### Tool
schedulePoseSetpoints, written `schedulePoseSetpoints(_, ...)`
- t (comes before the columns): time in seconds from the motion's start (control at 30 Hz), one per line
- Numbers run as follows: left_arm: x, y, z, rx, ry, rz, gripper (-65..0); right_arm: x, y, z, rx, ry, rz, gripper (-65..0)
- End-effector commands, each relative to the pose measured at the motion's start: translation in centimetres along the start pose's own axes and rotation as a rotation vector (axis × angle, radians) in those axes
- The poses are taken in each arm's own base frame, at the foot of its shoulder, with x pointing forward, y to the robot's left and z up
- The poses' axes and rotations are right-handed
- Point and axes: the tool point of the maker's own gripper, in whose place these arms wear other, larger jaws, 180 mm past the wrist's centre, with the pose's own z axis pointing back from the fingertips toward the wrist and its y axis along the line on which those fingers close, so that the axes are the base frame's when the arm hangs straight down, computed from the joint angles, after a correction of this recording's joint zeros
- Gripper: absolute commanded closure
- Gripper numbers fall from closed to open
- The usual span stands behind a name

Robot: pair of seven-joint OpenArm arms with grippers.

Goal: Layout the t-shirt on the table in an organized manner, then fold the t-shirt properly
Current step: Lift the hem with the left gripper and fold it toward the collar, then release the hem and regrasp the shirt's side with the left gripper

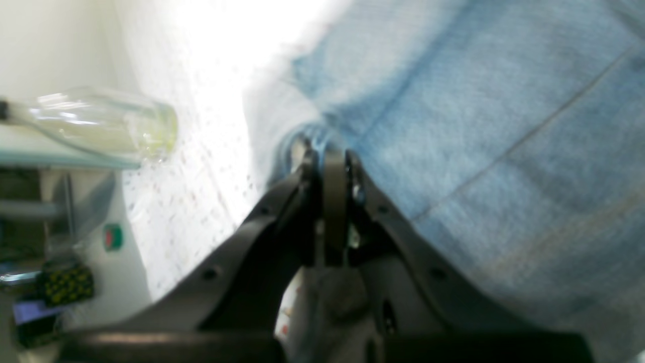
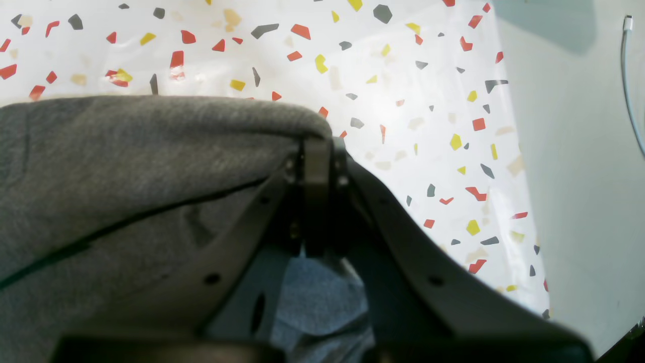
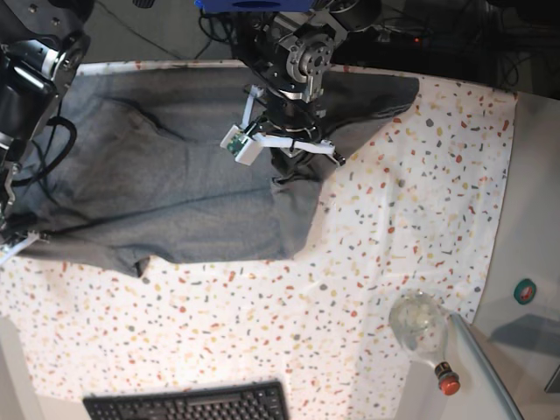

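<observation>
Both grippers clench the t-shirt: left gripper on a raised fold, right gripper on its edge above the table. Glass bottle well apart.

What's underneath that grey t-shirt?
The t-shirt lies on the table, whose white cloth with coloured flecks shows all around it. Both grippers, left and right, are shut on its fabric. Whatever else the shirt covers cannot be seen.
</observation>
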Motion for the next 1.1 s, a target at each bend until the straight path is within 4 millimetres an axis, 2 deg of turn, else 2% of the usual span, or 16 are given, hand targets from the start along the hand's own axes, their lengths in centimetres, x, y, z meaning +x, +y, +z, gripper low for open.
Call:
schedulePoseSetpoints(0.0,0.2,-0.6,0.3,-0.002,-0.016,-0.022,0.0,2.6,-1.0,0.4,-0.021,-0.071,-0.008,0.0)
schedulePoseSetpoints(0.07,-0.7,-1.1,0.0,-0.012,0.006,-0.040,0.0,2.6,-1.1,0.4,-0.022,-0.071,-0.008,0.0)
schedulePoseSetpoints(0.27,-3.1,-0.8,-0.1,-0.012,0.063,-0.088,0.0,2.7,-1.3,0.4,-0.025,-0.072,-0.006,0.0)
schedulePoseSetpoints(0.4,-3.6,-0.5,0.1,-0.007,0.100,-0.082,0.0,2.7,-1.1,0.4,-0.022,-0.071,-0.006,0.0)
schedulePoseSetpoints(0.53,-2.9,-0.4,1.4,-0.015,0.073,-0.050,-26.0,2.7,-1.1,0.4,-0.022,-0.071,-0.006,0.0)
schedulePoseSetpoints(0.6,-2.2,0.3,2.5,-0.012,0.044,-0.028,-36.7,2.7,-1.1,0.4,-0.022,-0.071,-0.006,0.0)
schedulePoseSetpoints(0.63,-1.8,0.8,3.0,-0.006,0.029,-0.010,-40.0,2.7,-1.1,0.4,-0.022,-0.071,-0.006,0.0)
schedulePoseSetpoints(0.73,-0.6,2.1,3.9,0.004,-0.004,0.025,-45.1,2.7,-1.2,0.4,-0.023,-0.072,-0.006,0.0)
schedulePoseSetpoints(0.77,-0.8,2.8,3.8,0.011,-0.001,0.013,-45.9,2.7,-1.2,0.4,-0.023,-0.072,-0.006,0.0)
schedulePoseSetpoints(0.83,-1.7,4.1,2.9,0.008,0.030,0.017,-47.9,2.7,-1.2,0.4,-0.023,-0.072,-0.006,0.0)
schedulePoseSetpoints(0.9,-2.0,5.7,1.3,-0.025,0.051,0.070,-51.0,2.7,-1.2,0.4,-0.023,-0.072,-0.006,0.0)
schedulePoseSetpoints(1.0,-1.9,7.2,-0.9,-0.132,0.057,0.280,-60.1,2.7,-1.1,0.4,-0.022,-0.071,-0.006,0.0)
schedulePoseSetpoints(1.07,-1.8,7.6,-1.9,-0.221,0.078,0.416,-62.9,2.6,-1.0,0.4,-0.020,-0.071,-0.007,0.0)
